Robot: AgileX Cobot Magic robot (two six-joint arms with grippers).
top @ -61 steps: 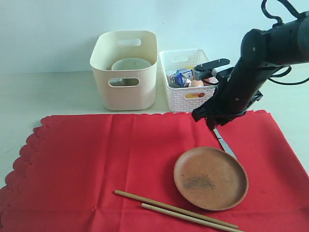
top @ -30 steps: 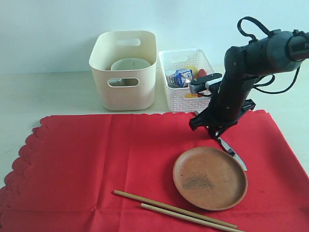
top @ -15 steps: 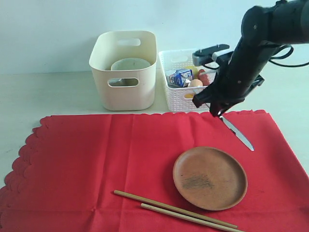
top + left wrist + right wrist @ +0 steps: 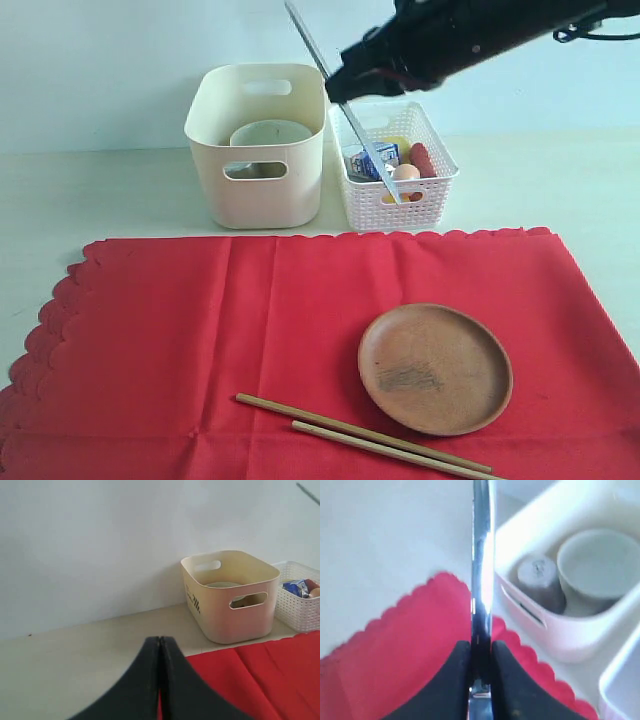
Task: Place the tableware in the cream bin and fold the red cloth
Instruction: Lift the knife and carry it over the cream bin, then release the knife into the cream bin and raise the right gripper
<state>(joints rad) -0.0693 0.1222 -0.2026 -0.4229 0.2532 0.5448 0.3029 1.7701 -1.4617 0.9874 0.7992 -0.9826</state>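
Right gripper (image 4: 343,88) clamped on the metal knife (image 4: 376,158), raised above the gap between the cream bin (image 4: 255,195) and the white lattice basket (image 4: 395,212). The knife slanted, its upper end running to the top edge of the exterior view and its lower end crossing in front of the basket's contents, which it partly hid. Most of the right arm was cut off by the top and right edges. In the right wrist view the fingers (image 4: 460,680) pinched the blurred blade (image 4: 481,580) from both sides. The bin stood on the table behind the red cloth (image 4: 200,340) and held the white bowl (image 4: 270,133) and, seen clearly only from the right wrist, the steel cup (image 4: 540,577) beside the bowl. The cloth lay flat, its near edge out of frame, bearing the round brown plate (image 4: 435,368) and the chopsticks (image 4: 365,435), one tip reaching the bottom edge. Left gripper (image 4: 160,642) closed, fingers pressed together with nothing between them.
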